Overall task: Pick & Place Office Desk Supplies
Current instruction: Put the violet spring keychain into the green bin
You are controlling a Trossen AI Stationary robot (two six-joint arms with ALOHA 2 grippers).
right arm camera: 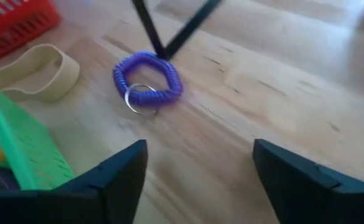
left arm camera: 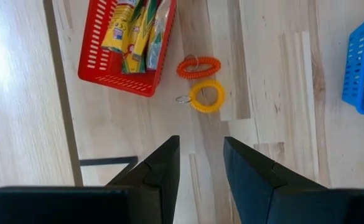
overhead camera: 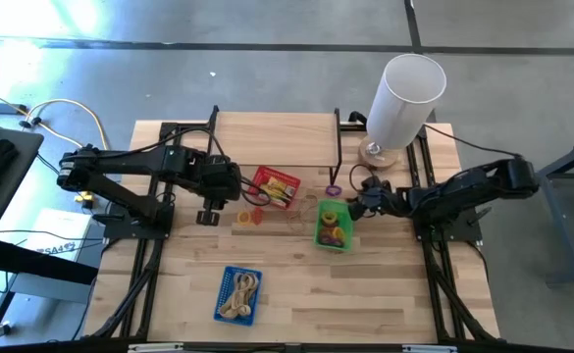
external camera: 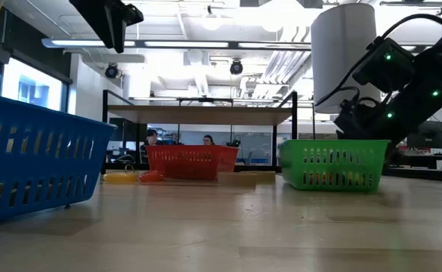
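Purple coil loop [right arm camera: 147,78] flat on table

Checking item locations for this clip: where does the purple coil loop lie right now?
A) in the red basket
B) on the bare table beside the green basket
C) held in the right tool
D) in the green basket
B: the purple coil loop lies on the wooden table just outside the green basket, ahead of the right tool, whose fingers stand apart and empty.

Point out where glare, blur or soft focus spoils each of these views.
High view: bright glare washes out the floor at the upper left. Low view: ceiling lights blow out the background, and the blue basket up close looks soft. Left wrist view: sharp on the orange loop and yellow loop. Right wrist view: the purple loop and tan band are slightly blurred.
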